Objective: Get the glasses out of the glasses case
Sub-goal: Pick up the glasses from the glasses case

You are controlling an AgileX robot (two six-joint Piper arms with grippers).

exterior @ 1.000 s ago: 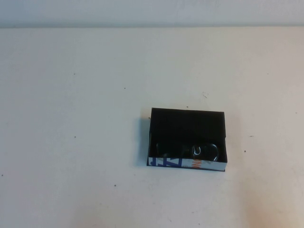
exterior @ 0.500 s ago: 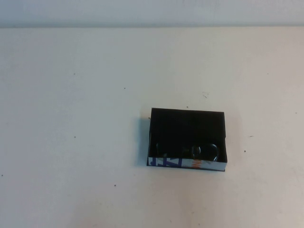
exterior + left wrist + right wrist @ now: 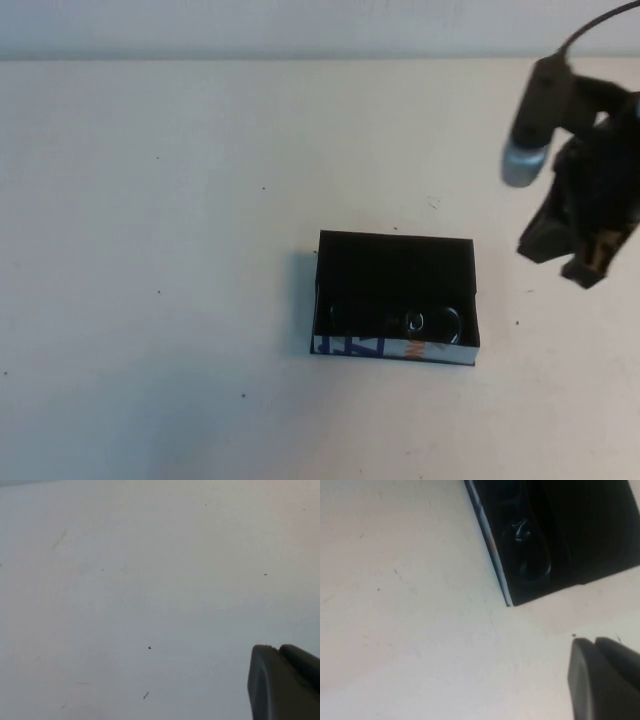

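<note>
White table [image 3: 150, 250] bears glasses case [image 3: 395, 290] holding glasses [image 3: 425, 322]; right gripper [image 3: 580, 262] hovers nearby, left gripper [image 3: 285, 682] elsewhere, grips unclear.

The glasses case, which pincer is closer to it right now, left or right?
Right. The right pincer hangs above the table, just beyond the glasses case on the case's right side. The left pincer sees only bare table, and the high view doesn't show it.

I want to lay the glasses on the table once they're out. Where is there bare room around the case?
Bare table lies left of the glasses case, and in front and behind it. The glasses sit inside along its front wall. The right side is crowded: the right gripper hangs there. The left gripper is over bare table.
</note>
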